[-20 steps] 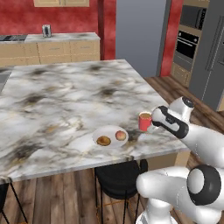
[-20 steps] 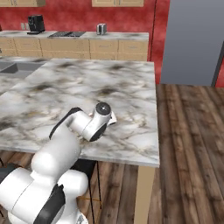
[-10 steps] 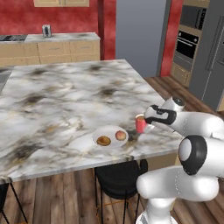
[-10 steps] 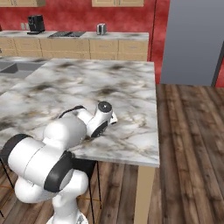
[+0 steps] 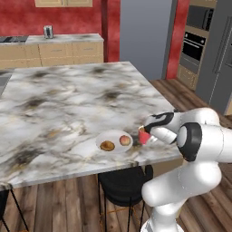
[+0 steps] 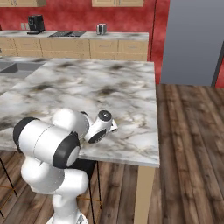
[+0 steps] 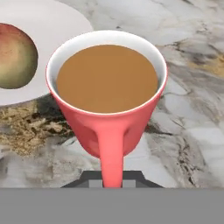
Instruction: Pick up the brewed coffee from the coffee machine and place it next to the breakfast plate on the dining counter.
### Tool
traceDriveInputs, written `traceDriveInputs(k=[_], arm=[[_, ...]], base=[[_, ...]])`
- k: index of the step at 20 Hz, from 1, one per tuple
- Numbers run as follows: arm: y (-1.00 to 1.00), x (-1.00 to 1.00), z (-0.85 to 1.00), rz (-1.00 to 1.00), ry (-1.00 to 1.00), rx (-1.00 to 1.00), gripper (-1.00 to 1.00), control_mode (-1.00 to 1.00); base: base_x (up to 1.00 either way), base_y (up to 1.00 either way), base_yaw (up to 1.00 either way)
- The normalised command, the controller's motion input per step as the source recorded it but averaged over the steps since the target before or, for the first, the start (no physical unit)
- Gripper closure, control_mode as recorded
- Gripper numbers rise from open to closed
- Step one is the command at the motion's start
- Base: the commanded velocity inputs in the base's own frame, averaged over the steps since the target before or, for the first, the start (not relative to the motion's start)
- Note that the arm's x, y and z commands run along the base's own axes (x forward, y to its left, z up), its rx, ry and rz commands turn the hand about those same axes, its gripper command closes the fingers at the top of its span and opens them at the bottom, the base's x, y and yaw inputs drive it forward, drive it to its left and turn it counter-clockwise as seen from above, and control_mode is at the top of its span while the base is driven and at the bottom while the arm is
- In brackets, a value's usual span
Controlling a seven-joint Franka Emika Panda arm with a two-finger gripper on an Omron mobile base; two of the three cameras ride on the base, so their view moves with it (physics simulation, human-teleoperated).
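Observation:
The brewed coffee, a red mug (image 7: 107, 87) full of light brown coffee, sits low at the dining counter (image 5: 68, 104) near its front right edge. My gripper (image 7: 111, 179) is shut on the mug's handle (image 7: 111, 157), which points straight at the hand. From the left base view the mug (image 5: 144, 135) stands just right of the breakfast plate (image 5: 114, 141), with the gripper (image 5: 150, 131) at its right. The white plate (image 7: 43, 26) holds a brown pastry (image 7: 15, 57). I cannot tell whether the mug's base touches the marble. The coffee machine (image 6: 36, 24) stands on the far wall counter.
A black stool (image 5: 124, 186) is tucked under the counter's front edge below the plate. A sink (image 6: 17, 68) is set in the counter's left part. A grey fridge (image 5: 145, 31) and a wall oven (image 5: 197, 41) stand beyond, with wood floor to the right.
The arm has carried the mug down and leftward, closer to the plate. Its elbow has risen.

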Motion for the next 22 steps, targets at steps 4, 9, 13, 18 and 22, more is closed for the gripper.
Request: traceDriveInputs(k=[4, 9, 13, 18, 22], arm=[[0.06, 0.21, -0.37, 0.0, 0.0, -0.01, 1.0, -1.0], [0.05, 0.32, -0.28, 0.0, 0.0, 0.0, -1.0, -1.0], [0.0, -0.14, 0.06, 0.0, -0.03, 0.0, -1.0, -1.0], [0.0, -0.29, 0.3, 0.0, -0.1, -0.01, -1.0, -1.0], [0.0, -0.17, 0.61, 0.0, -0.08, 0.0, -1.0, -1.0]], base=[[0.0, 0.0, 0.0], [0.0, 0.0, 0.0], [0.0, 0.0, 0.0], [0.0, 0.0, 0.0], [0.0, 0.0, 0.0]])
